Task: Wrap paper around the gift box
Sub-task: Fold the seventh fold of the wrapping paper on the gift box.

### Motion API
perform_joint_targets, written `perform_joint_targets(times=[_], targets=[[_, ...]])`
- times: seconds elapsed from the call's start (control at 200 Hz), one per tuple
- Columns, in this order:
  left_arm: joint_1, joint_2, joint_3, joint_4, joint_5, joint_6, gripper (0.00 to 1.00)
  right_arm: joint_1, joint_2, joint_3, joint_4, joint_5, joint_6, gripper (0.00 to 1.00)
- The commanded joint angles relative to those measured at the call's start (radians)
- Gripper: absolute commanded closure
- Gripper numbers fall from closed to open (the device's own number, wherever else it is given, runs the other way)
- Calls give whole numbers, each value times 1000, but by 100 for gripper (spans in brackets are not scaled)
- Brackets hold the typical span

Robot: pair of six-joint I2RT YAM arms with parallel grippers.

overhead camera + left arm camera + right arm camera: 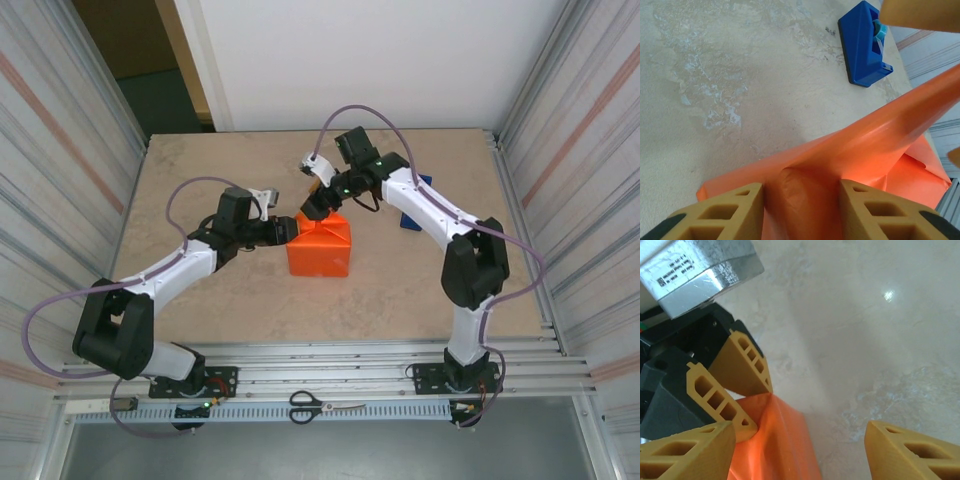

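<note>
Under it all, a wide pale table (200, 290) with marks like stone. In the middle of it, the paper (320, 250), bright orange, folded up into a boxy lump. About square from above, so no clear long side there. Stretched into one long sharp fold on its left side, pointing at the left arm (170, 270). From the left wrist, a long orange ridge running from the bottom of the view up to the right edge.

Next, the left gripper (289, 229), right at the lump's far left corner. Partly closed, pinching that fold of paper between two tan fingers (715, 217). Bulging paper in the gap, touching both fingers. From the right wrist, the same two fingertips apart, with the tip of the paper between them.

Then the right gripper (322, 209), at the far top edge of the lump. Spread wide, holding nothing. Paper low in the gap, just beside one finger (685, 452) and well apart from the other; cannot tell if touching.

Smaller: a blue tape dispenser (862, 45), flat on the table, past the paper and apart from it.

Smallest: black-handled scissors (325, 406) on the metal rail (260, 411) at the near edge, well apart from the paper.
</note>
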Motion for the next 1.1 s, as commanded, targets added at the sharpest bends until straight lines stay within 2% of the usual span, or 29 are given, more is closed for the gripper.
perform_joint_targets(times=[0.0, 0.18, 0.271, 0.386, 0.506, 0.556, 0.691, 0.792, 0.887, 1.097], targets=[[-23, 39, -24, -120, -6, 25, 60, 9, 88, 177, -272, -39, -112, 35], [-25, 35, -18, -122, -8, 20, 61, 20, 271, 507, -620, -89, -229, 41], [-25, 30, -16, -120, -7, 16, 61, 27, 316, 586, -693, -61, -243, 44], [-26, 28, -16, -117, -8, 13, 62, 35, 335, 611, -710, -32, -258, 48], [-26, 30, -13, -116, -8, 13, 62, 41, 339, 616, -707, -6, -262, 57], [-28, 30, -13, -114, -8, 12, 62, 42, 340, 620, -701, -3, -262, 64], [-29, 33, -14, -114, -5, 12, 62, 41, 334, 632, -684, 16, -261, 72], [-29, 34, -14, -113, -6, 12, 63, 41, 330, 637, -678, 7, -269, 83], [-29, 36, -13, -114, -4, 13, 63, 41, 333, 643, -687, -1, -280, 100], [-29, 39, -12, -114, 2, 14, 63, 46, 333, 655, -686, 5, -293, 100]])
